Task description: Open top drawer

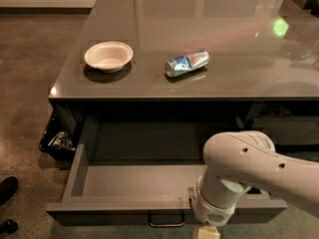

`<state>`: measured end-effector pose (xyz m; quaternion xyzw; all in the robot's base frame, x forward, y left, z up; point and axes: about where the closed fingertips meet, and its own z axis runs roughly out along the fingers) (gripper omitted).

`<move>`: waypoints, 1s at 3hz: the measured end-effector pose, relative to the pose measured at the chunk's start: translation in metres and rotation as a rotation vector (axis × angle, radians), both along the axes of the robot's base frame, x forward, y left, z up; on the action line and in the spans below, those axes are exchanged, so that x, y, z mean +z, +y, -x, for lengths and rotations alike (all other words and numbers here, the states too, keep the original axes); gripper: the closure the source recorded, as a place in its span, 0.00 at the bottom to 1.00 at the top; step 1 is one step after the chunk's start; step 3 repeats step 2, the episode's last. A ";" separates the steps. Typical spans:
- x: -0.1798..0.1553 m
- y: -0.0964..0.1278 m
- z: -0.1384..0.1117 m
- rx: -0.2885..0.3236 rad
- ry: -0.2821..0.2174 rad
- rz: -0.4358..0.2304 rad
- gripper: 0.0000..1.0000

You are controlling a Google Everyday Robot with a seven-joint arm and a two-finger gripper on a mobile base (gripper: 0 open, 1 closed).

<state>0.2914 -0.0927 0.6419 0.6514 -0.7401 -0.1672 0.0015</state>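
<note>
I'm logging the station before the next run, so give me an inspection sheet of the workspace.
Surface: glossy grey countertop.
Job's things: top drawer pulled far out, loop handle on its front.
Clutter: white bowl and crushed can lying on its side, apart, on the countertop.
Gripper: gripper at the bottom edge, just right of the handle, mostly cut off.
Cables: nothing seen.
Surroundings: black bin under the countertop's left end; dark shoe on the floor, left.
</note>
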 end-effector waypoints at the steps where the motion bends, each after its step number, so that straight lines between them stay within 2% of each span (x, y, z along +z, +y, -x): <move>1: 0.006 0.002 0.032 -0.014 0.027 0.013 0.00; 3: 0.006 0.002 0.032 -0.014 0.027 0.014 0.00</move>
